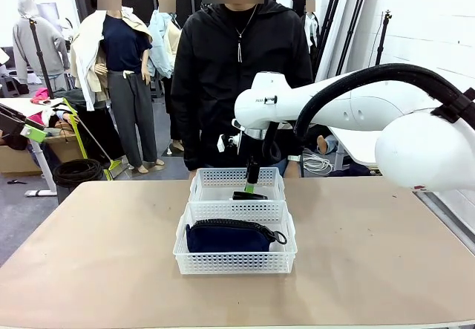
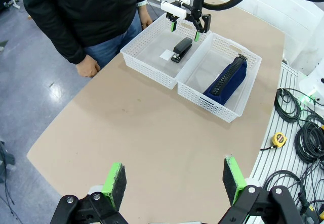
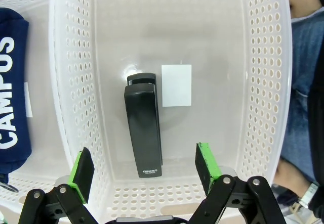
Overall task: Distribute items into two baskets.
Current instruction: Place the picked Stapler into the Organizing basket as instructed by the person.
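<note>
Stapler (image 3: 143,130) in far basket (image 3: 263,82)

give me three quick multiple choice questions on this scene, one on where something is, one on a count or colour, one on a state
1. Where does the stapler lie?
A. far basket
B. near basket
C. bare table

2. What colour is the pouch?
A. red
B. navy blue
C. yellow

3. How is the right gripper?
A. shut on the stapler
B. shut on the pouch
C. open above the stapler

Key: 1 A, it lies flat on that basket's floor beside a white label; 2 B, dark blue fabric; 3 C, its fingers stand apart, touching nothing.
</note>
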`<state>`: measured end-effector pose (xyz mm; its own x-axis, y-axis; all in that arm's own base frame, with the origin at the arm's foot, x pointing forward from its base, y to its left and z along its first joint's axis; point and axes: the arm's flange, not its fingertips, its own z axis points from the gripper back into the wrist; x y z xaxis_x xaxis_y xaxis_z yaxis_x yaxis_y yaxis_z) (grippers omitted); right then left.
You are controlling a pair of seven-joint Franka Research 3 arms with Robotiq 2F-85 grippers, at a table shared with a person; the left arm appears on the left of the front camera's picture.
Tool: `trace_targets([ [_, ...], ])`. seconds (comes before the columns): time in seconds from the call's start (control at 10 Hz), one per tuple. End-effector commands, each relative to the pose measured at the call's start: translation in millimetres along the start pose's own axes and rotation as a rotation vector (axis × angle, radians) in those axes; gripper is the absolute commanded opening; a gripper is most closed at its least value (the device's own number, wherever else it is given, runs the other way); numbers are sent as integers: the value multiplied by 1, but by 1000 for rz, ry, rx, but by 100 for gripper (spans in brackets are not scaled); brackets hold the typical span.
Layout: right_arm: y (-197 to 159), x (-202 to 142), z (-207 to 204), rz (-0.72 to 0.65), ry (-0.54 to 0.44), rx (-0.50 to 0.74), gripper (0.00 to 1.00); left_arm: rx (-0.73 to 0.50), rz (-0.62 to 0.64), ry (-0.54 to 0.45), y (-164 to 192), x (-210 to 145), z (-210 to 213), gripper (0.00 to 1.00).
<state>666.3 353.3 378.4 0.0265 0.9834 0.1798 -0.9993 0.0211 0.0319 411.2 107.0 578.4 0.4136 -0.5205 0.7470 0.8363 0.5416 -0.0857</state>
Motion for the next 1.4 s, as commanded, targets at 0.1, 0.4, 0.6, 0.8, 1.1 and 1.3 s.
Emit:
trace_targets([
  [0.1,-1,1,0,1,-4,-7,100,-10,-1,-18,-1,-1,1,100],
  [0.4,-1,1,0,1,-4,-7,100,-10,-1,-18,-1,-1,1,100],
  [0.6,16,-8,27,-45,7,-31,100,-10,-1,-18,-1,-1,1,100],
  [0.8,42,-39,72,-133,-44,-89,100,-10,-1,-18,-1,-1,1,100],
  [1.1,98,-93,129,-212,-168,-156,100,-10,-1,-18,-1,-1,1,100],
  [1.3,134,-140,162,-280,-228,-184,100,-10,-1,-18,-1,-1,1,100],
])
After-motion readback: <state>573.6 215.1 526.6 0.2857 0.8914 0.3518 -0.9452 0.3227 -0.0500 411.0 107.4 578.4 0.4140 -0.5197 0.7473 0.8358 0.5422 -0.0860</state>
